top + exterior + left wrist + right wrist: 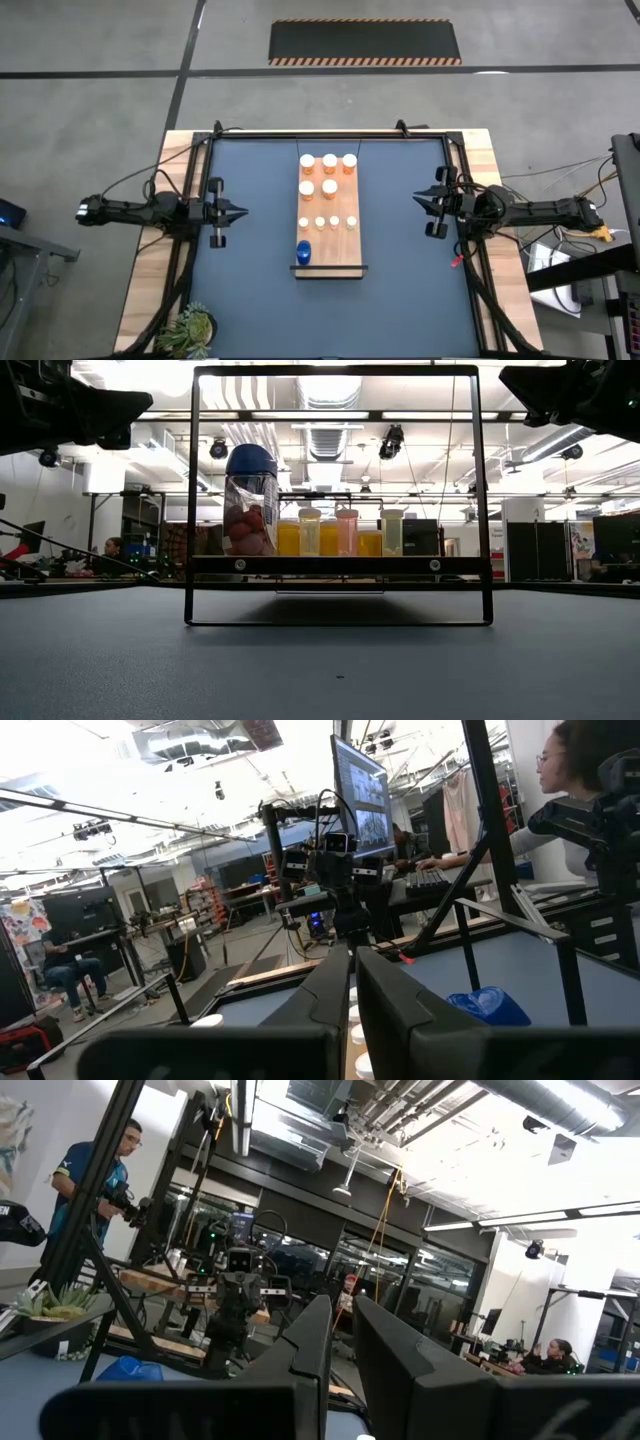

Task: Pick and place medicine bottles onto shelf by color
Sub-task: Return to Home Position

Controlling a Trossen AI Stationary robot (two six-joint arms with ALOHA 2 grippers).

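Ten medicine bottles [329, 186], all upright on the shelf [348, 195] at mid-desk. Set in rows along the board: three large orange ones with white caps at the far end, two more just nearer, then four small ones side by side. Lone blue bottle [303, 250] at the near left corner, close to the shelf's dark edge.

From desk height: blue bottle [251, 500] nearest the lens, blue cap over a clear body with reddish contents, the orange ones lined up behind it and to its right on the shelf [340, 565].

Left gripper [243, 211]: hangs over the left side of the desk [400, 290], well apart from the shelf and pointing toward it. Jaws drawn all but together, only a thin slit between them, nothing held. Same slit seen from the left wrist [352, 970], with white caps showing through it.

Right gripper [418, 199]: hangs over the right side, facing the shelf from well apart. Jaws likewise close together with a narrow gap, as seen from the right wrist [342, 1345], grasping nothing.

Green plant [190, 328] at the desk's near left corner, far from the bottles. Beyond the desk, one person [575, 790] seated at a keyboard, and a second person [95, 1170] standing, a dark device in hand.
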